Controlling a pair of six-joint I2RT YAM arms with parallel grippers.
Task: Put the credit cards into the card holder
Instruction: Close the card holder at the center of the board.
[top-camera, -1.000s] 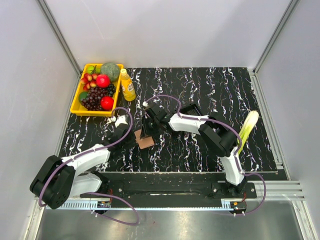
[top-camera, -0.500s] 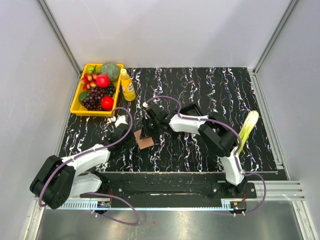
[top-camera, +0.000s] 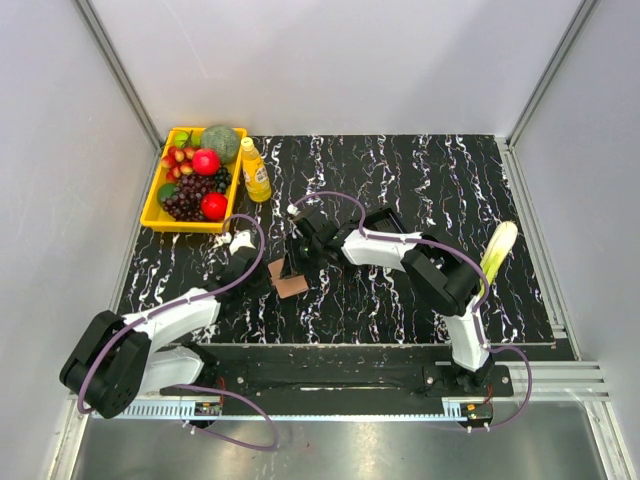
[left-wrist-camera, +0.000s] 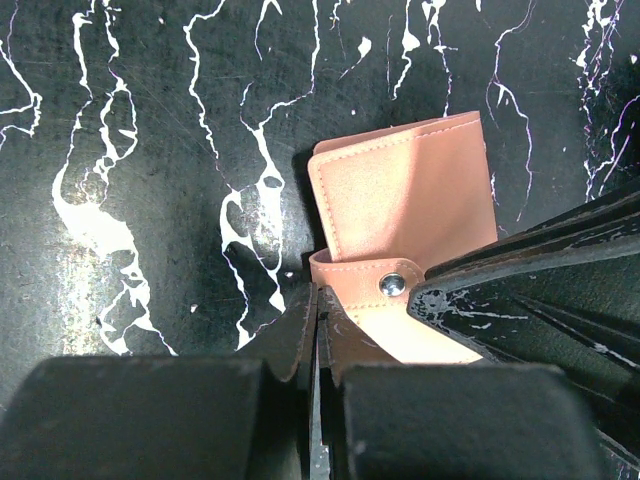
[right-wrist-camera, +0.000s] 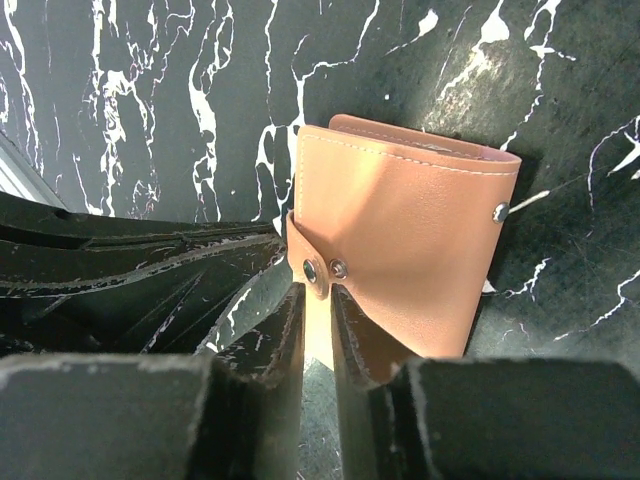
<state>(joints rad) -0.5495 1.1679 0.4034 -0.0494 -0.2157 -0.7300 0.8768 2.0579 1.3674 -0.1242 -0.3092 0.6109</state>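
The tan card holder (top-camera: 290, 283) lies on the black marble table between both grippers, its snap tab (left-wrist-camera: 392, 285) facing the left one. My left gripper (left-wrist-camera: 317, 295) is shut, its tips touching the tab's edge (top-camera: 260, 273). Nothing shows between its fingers. My right gripper (right-wrist-camera: 318, 292) reaches in from the far side (top-camera: 296, 262), its jaws closed narrowly on a tan flap of the holder (right-wrist-camera: 400, 250). The left gripper's dark glossy jaw mirroring the marble (left-wrist-camera: 530, 290) slants beside the holder (right-wrist-camera: 130, 265). A pale shiny strip (right-wrist-camera: 250, 300) shows next to it.
A yellow tray (top-camera: 150, 212) of fruit sits at the back left, with a yellow bottle (top-camera: 255, 170) beside it. A black open box (top-camera: 386, 218) lies behind the right arm. A pale green vegetable (top-camera: 497, 255) rests at the right.
The right arm's forearm has shifted very slightly. The card holder and the left arm stay where they were.
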